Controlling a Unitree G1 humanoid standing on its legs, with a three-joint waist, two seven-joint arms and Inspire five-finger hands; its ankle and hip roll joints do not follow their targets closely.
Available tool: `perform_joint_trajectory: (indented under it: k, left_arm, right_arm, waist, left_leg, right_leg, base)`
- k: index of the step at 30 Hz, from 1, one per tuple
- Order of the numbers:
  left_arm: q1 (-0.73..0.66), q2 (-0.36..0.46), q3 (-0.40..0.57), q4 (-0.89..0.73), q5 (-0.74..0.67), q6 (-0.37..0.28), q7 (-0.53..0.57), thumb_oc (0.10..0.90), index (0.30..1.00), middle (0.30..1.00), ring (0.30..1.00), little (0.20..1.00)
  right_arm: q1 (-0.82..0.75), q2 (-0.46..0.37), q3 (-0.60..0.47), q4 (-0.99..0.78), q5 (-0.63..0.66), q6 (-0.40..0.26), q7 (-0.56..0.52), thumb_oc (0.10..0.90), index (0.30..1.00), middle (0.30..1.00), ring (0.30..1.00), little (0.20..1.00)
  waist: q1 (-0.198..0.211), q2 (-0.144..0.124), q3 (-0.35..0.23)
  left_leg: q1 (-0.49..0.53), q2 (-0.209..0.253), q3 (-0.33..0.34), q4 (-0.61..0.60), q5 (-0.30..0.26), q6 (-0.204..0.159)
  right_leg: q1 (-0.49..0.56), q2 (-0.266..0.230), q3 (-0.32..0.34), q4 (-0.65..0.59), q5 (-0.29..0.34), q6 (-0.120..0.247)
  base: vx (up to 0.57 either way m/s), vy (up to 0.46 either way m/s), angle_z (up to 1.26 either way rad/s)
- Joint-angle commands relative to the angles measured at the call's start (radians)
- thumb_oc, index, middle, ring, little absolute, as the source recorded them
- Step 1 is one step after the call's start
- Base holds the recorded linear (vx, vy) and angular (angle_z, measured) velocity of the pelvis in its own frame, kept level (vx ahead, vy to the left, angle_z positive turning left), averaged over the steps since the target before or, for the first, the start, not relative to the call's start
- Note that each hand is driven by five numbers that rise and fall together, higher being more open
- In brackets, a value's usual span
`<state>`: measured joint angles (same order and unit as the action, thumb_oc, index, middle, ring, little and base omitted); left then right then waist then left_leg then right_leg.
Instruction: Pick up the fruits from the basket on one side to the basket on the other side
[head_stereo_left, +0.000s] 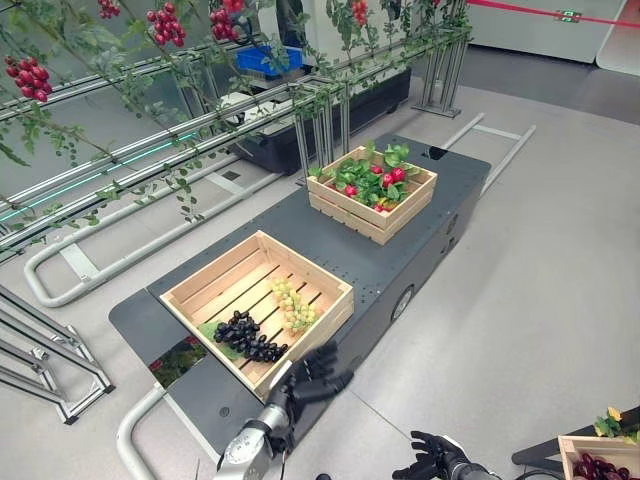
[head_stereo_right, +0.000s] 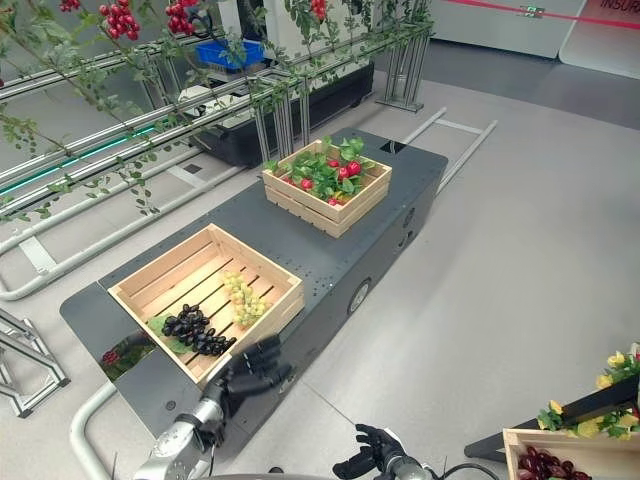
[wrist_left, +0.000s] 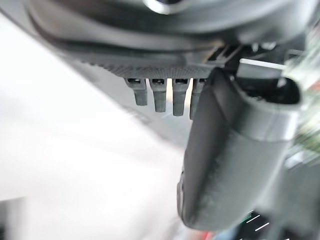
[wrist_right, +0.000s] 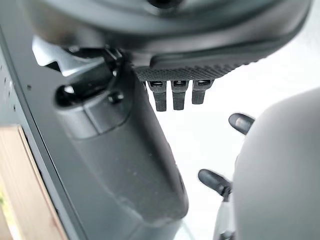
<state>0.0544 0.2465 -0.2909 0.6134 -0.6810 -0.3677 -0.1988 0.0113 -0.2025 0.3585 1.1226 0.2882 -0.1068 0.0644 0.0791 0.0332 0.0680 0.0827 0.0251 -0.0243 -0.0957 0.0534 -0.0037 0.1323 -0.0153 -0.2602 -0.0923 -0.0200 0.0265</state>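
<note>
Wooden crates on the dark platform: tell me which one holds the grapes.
The near crate, just ahead of the left hand, holds dark grapes and green grapes. The far crate holds red fruits among green leaves instead.

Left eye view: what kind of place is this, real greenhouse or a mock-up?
Likely an indoor mock-up of a greenhouse picking row: vines with red fruit clusters strung on metal rails, wooden crates of grapes and leafy red produce on a dark platform, smooth grey floor.

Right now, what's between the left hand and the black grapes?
In the left eye view, just the near wall of the wooden crate separates the left hand from the black grapes; nothing else.
</note>
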Motion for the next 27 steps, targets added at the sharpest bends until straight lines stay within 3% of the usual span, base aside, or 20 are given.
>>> perform_joint_trajectory:
  k: [1, 3, 4, 6, 7, 8, 9, 10, 11, 12, 14, 15, 17, 18, 20, 21, 22, 23, 25, 27]
  left_arm:
    - [-0.131, 0.056, 0.109, -0.097, 0.179, -0.222, 0.265, 0.8, 0.9, 0.9, 0.9, 0.9]
    - [-0.152, 0.092, 0.171, -0.099, 0.283, -0.209, 0.398, 0.8, 0.9, 0.9, 0.9, 0.9]
    - [-0.152, 0.092, 0.171, -0.1, 0.284, -0.208, 0.4, 0.8, 0.9, 0.9, 0.9, 0.9]
    - [-0.192, 0.169, 0.209, -0.083, 0.492, -0.187, 0.574, 0.8, 0.9, 0.9, 0.9, 0.9]
    - [-0.193, 0.171, 0.209, -0.083, 0.503, -0.185, 0.582, 0.8, 0.9, 0.9, 0.9, 0.9]
    - [-0.209, 0.206, 0.211, -0.083, 0.581, -0.159, 0.631, 0.8, 0.9, 0.9, 0.9, 0.9]
    - [-0.235, 0.266, 0.208, -0.09, 0.658, -0.115, 0.683, 0.8, 0.9, 0.9, 0.9, 0.9]
    - [-0.242, 0.278, 0.207, -0.087, 0.685, -0.109, 0.699, 0.8, 0.9, 0.9, 0.9, 0.9]
    - [-0.263, 0.31, 0.197, -0.079, 0.763, -0.072, 0.736, 0.8, 0.9, 0.9, 0.9, 0.9]
    - [-0.301, 0.364, 0.162, -0.045, 0.832, -0.032, 0.79, 0.8, 0.9, 0.9, 0.9, 0.9]
    - [-0.355, 0.403, 0.119, 0.024, 0.907, 0.025, 0.801, 0.8, 0.9, 0.9, 0.9, 0.9]
    - [-0.441, 0.472, 0.052, 0.135, 0.953, 0.053, 0.773, 0.8, 0.9, 0.9, 0.9, 0.9]
    - [-0.494, 0.511, -0.004, 0.196, 0.971, 0.052, 0.778, 0.8, 0.9, 0.9, 0.9, 0.9]
    - [-0.527, 0.543, -0.052, 0.225, 1.011, 0.05, 0.775, 0.8, 0.9, 0.9, 0.9, 0.9]
    - [-0.513, 0.56, -0.069, 0.206, 1.043, 0.078, 0.741, 0.8, 0.9, 0.9, 0.9, 0.9]
    - [-0.494, 0.547, -0.122, 0.184, 1.112, 0.099, 0.761, 0.8, 0.9, 0.9, 0.9, 0.9]
    - [-0.493, 0.546, -0.126, 0.184, 1.114, 0.098, 0.763, 0.8, 0.9, 0.9, 0.9, 0.9]
    - [-0.517, 0.537, -0.16, 0.204, 1.137, 0.086, 0.785, 0.8, 0.9, 0.9, 0.9, 0.9]
    - [-0.664, 0.541, -0.265, 0.266, 1.185, 0.081, 0.829, 0.8, 0.9, 0.9, 0.9, 0.9]
    - [-0.72, 0.549, -0.305, 0.28, 1.18, 0.096, 0.837, 0.8, 0.9, 0.9, 0.9, 0.9]
  right_arm:
    - [-0.041, -0.027, -0.039, -0.091, 0.086, -0.061, -0.022, 0.8, 0.9, 0.9, 0.9, 0.9]
    - [-0.042, -0.038, -0.041, -0.112, 0.087, -0.069, -0.016, 0.8, 0.9, 0.9, 0.9, 0.9]
    - [-0.042, -0.038, -0.041, -0.112, 0.087, -0.069, -0.016, 0.8, 0.9, 0.9, 0.9, 0.9]
    - [-0.039, -0.044, -0.037, -0.118, 0.085, -0.081, -0.009, 0.8, 0.9, 0.9, 0.9, 0.9]
    - [-0.039, -0.044, -0.037, -0.118, 0.084, -0.082, -0.009, 0.8, 0.9, 0.9, 0.9, 0.9]
    - [-0.039, -0.044, -0.031, -0.126, 0.086, -0.085, -0.016, 0.8, 0.9, 0.9, 0.9, 0.9]
    - [-0.044, -0.036, -0.025, -0.13, 0.101, -0.1, -0.02, 0.8, 0.9, 0.9, 0.9, 0.9]
    - [-0.045, -0.033, -0.023, -0.132, 0.105, -0.106, -0.021, 0.8, 0.9, 0.9, 0.9, 0.9]
    - [-0.049, -0.03, -0.014, -0.144, 0.121, -0.116, -0.026, 0.8, 0.9, 0.9, 0.9, 0.9]
    - [-0.05, -0.029, -0.002, -0.17, 0.139, -0.123, -0.036, 0.8, 0.9, 0.9, 0.9, 0.9]
    - [-0.046, -0.032, 0.003, -0.194, 0.156, -0.12, -0.036, 0.8, 0.9, 0.9, 0.9, 0.9]
    - [-0.052, -0.04, 0.01, -0.19, 0.155, -0.128, -0.021, 0.8, 0.9, 0.9, 0.9, 0.9]
    - [-0.067, -0.048, 0.022, -0.183, 0.149, -0.129, -0.022, 0.8, 0.9, 0.9, 0.9, 0.9]
    - [-0.08, -0.056, 0.024, -0.172, 0.16, -0.118, -0.045, 0.8, 0.9, 0.9, 0.9, 0.9]
    - [-0.085, -0.063, 0.014, -0.167, 0.206, -0.095, -0.039, 0.8, 0.9, 0.9, 0.9, 0.9]
    - [-0.069, -0.076, -0.005, -0.173, 0.234, -0.092, -0.021, 0.8, 0.9, 0.9, 0.9, 0.9]
    - [-0.067, -0.077, -0.006, -0.174, 0.233, -0.093, -0.021, 0.8, 0.9, 0.9, 0.9, 0.9]
    - [-0.059, -0.101, -0.02, -0.179, 0.231, -0.098, -0.021, 0.8, 0.9, 0.9, 0.9, 0.9]
    - [-0.107, -0.164, -0.035, -0.158, 0.316, -0.142, -0.023, 0.8, 0.9, 0.9, 0.9, 0.9]
    - [-0.138, -0.186, -0.048, -0.157, 0.358, -0.152, -0.013, 0.8, 0.9, 0.9, 0.9, 0.9]
  waist:
    - [0.032, -0.03, 0.022]
    - [0.028, -0.027, 0.02]
    - [0.028, -0.027, 0.021]
    - [0.02, -0.022, 0.012]
    - [0.02, -0.022, 0.012]
    - [0.019, -0.018, 0.013]
    - [0.013, -0.016, 0.027]
    - [0.012, -0.019, 0.031]
    - [0.008, -0.023, 0.048]
    - [-0.003, -0.027, 0.071]
    - [-0.024, -0.025, 0.084]
    - [-0.05, -0.015, 0.088]
    - [-0.067, -0.009, 0.088]
    - [-0.084, 0.006, 0.084]
    - [-0.088, 0.001, 0.075]
    - [-0.099, -0.015, 0.08]
    - [-0.1, -0.015, 0.081]
    - [-0.112, -0.02, 0.105]
    - [-0.137, -0.011, 0.17]
    - [-0.144, -0.008, 0.191]
  left_leg:
    - [0.037, -0.067, 0.004, 0.008, -0.084, 0.071]
    - [0.045, -0.068, -0.001, 0.008, -0.085, 0.074]
    - [0.045, -0.068, -0.001, 0.008, -0.085, 0.074]
    - [0.058, -0.071, -0.006, 0.008, -0.088, 0.08]
    - [0.059, -0.072, -0.007, 0.008, -0.088, 0.08]
    - [0.063, -0.075, -0.011, 0.008, -0.088, 0.086]
    - [0.067, -0.086, -0.015, 0.008, -0.084, 0.109]
    - [0.066, -0.091, -0.016, 0.008, -0.082, 0.114]
    - [0.065, -0.101, -0.019, 0.013, -0.078, 0.12]
    - [0.061, -0.106, -0.023, 0.024, -0.074, 0.119]
    - [0.052, -0.102, -0.03, 0.039, -0.074, 0.111]
    - [0.041, -0.095, -0.031, 0.049, -0.089, 0.104]
    - [0.032, -0.095, -0.031, 0.045, -0.101, 0.105]
    - [0.025, -0.086, -0.037, 0.027, -0.098, 0.108]
    - [0.015, -0.078, -0.017, 0.047, -0.098, 0.099]
    - [-0.025, -0.057, 0.051, 0.134, -0.108, 0.076]
    - [-0.029, -0.056, 0.053, 0.143, -0.111, 0.075]
    - [-0.086, -0.038, 0.094, 0.2, -0.1, 0.053]
    - [-0.15, 0.017, 0.174, 0.163, -0.035, 0.011]
    - [-0.158, 0.014, 0.164, 0.149, -0.035, 0.015]
  right_leg:
    - [0.01, -0.068, -0.007, 0.047, -0.005, -0.015]
    - [0.013, -0.07, -0.005, 0.059, -0.015, -0.018]
    - [0.013, -0.07, -0.005, 0.059, -0.016, -0.018]
    - [0.012, -0.072, 0.0, 0.108, -0.046, -0.018]
    - [0.011, -0.072, 0.0, 0.112, -0.048, -0.018]
    - [-0.002, -0.077, -0.006, 0.176, -0.071, -0.016]
    - [-0.084, -0.101, -0.006, 0.394, -0.055, 0.017]
    - [-0.111, -0.109, -0.001, 0.443, -0.047, 0.028]
    - [-0.177, -0.117, 0.019, 0.553, -0.007, 0.051]
    - [-0.225, -0.111, 0.058, 0.571, 0.042, 0.065]
    - [-0.239, -0.098, 0.096, 0.476, 0.074, 0.067]
    - [-0.25, -0.098, 0.139, 0.305, 0.109, 0.062]
    - [-0.282, -0.09, 0.184, 0.213, 0.152, 0.067]
    - [-0.281, -0.062, 0.225, 0.207, 0.099, 0.056]
    - [-0.247, -0.055, 0.211, 0.17, 0.09, 0.051]
    - [-0.206, -0.064, 0.171, 0.141, 0.08, 0.039]
    - [-0.201, -0.064, 0.168, 0.137, 0.08, 0.039]
    - [-0.178, -0.066, 0.157, 0.132, 0.071, 0.022]
    - [-0.186, -0.071, 0.108, 0.136, 0.05, 0.005]
    - [-0.209, -0.074, 0.099, 0.144, 0.044, 0.005]
  base:
    - [0.05, 0.128, 0.01]
    - [0.07, 0.135, 0.02]
    - [0.09, 0.134, 0.02]
    - [0.12, 0.15, 0.05]
    - [0.12, 0.115, 0.09]
    - [0.08, 0.094, 0.13]
    - [0.08, 0.094, 0.18]
    - [0.03, 0.053, 0.15]
    - [0.01, -0.06, 0.07]
    - [0.01, -0.091, 0.03]
    - [0.05, -0.198, 0.42]
    - [0.05, -0.218, 0.68]
    - [0.04, -0.225, 0.62]
    - [0.09, -0.238, 0.49]
    - [0.18, -0.199, 0.5]
    - [0.17, -0.139, 0.67]
    - [0.09, -0.057, 0.91]
    - [-0.09, 0.034, 0.91]
    - [-0.2, 0.133, 0.82]
    - [-0.13, 0.161, 0.53]
